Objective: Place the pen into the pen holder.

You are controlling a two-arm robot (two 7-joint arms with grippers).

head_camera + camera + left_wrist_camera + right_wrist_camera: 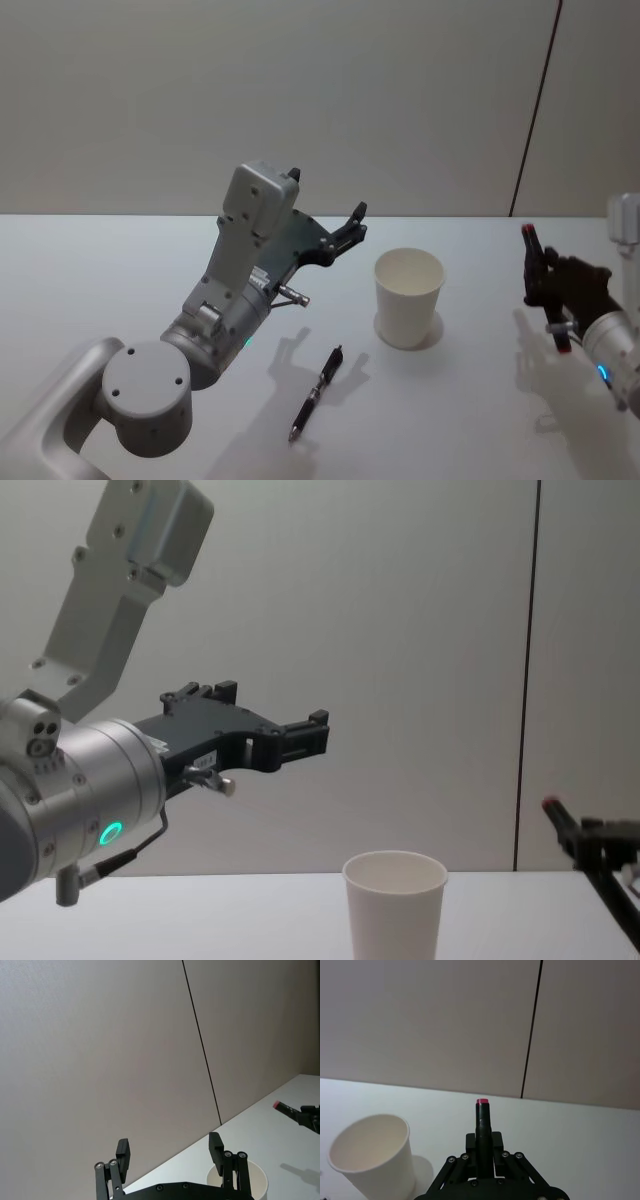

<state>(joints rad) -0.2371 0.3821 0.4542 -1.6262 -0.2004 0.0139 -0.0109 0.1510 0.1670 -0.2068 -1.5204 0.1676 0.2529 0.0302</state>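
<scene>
The pen holder [408,297], a white paper cup, stands upright on the table right of centre. A black pen with a red end [529,247] is clamped in my right gripper [543,283], which hovers to the cup's right, apart from it. In the right wrist view that pen [483,1121] sticks out from between the fingers [469,1142], with the cup [370,1157] beside it. A second dark pen [318,391] lies flat on the table in front of the cup. My left gripper [350,226] is raised, open and empty, left of the cup and above the table.
The white table [120,270] runs back to a plain wall with a dark vertical seam [535,110]. My left forearm [235,285] slants above the table's left half. In the chest view the cup [394,905] sits below the left gripper [305,735].
</scene>
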